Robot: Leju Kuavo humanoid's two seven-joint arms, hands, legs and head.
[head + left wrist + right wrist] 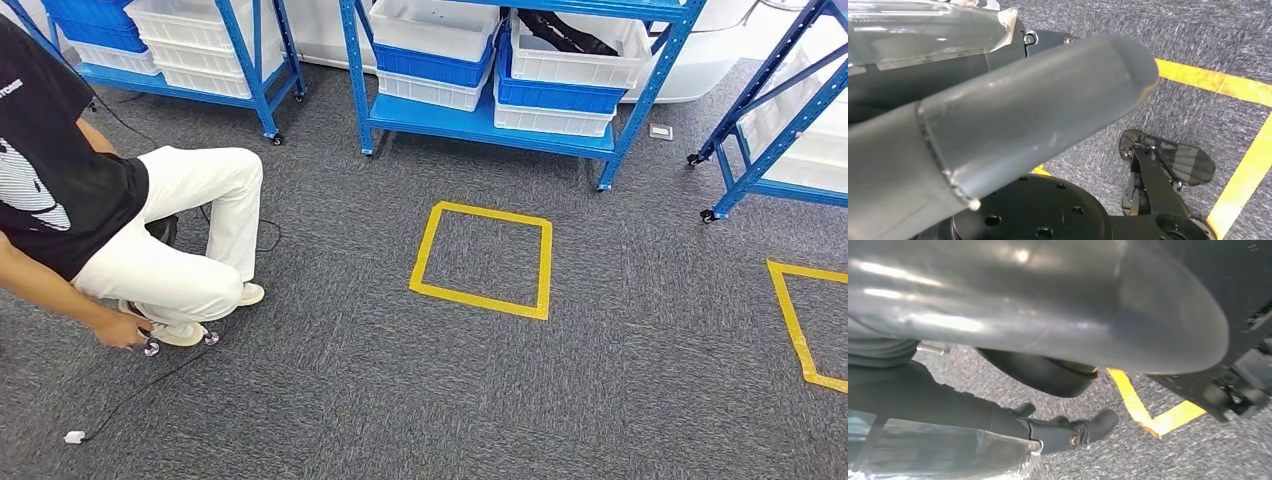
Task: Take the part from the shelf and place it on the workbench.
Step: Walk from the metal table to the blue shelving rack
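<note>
Blue shelf (480, 120) ahead of you carries white and blue bins (560, 60), one holding a dark part (565, 35) lying lengthwise, well apart from both hanging hands, left hand (1013, 115) and right hand (1048, 305), whose finger positions you cannot tell.

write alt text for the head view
Blue shelves holding white and blue bins stand at the far side of a grey carpet, with a yellow tape square on the floor before them. At left, a seated person reaches down to the floor.
</note>
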